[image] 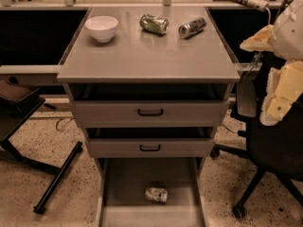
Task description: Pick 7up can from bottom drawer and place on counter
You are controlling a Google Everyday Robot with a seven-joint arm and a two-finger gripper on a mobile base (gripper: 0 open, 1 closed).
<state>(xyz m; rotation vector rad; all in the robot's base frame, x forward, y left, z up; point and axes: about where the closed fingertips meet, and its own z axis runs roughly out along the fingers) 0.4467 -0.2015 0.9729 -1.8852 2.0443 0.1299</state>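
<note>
- At the far left I saw a black stand (57,176) on the speckled floor, well apart from the cabinet and out of the way.
- On the counter (142,56), the left far corner held a white bowl (102,27); right of it lay a darker green can (154,23) on its side, then a silver can (191,27), also on its side. Neither was my target.
- Below the counter, the two drawer fronts (109,112) with black handles looked slightly ajar; the bottom drawer (137,183) was pulled right out toward me.
- The 7up can (156,194) lay on its side on the drawer floor, near the middle and clear of both side walls; nothing touched it.
- Right of the cabinet stood a black office chair (270,145).
- At the right edge hung the pale arm; the gripper (277,105) sat high beside the cabinet, well apart from the can and holding nothing I could see; it was open.
- I judged the step in hand to be the reach, with the pick not yet begun.
- The next move called for swinging left and down into the drawer, under the drawer fronts above; then closing across the can's narrow body, since it might roll.
</note>
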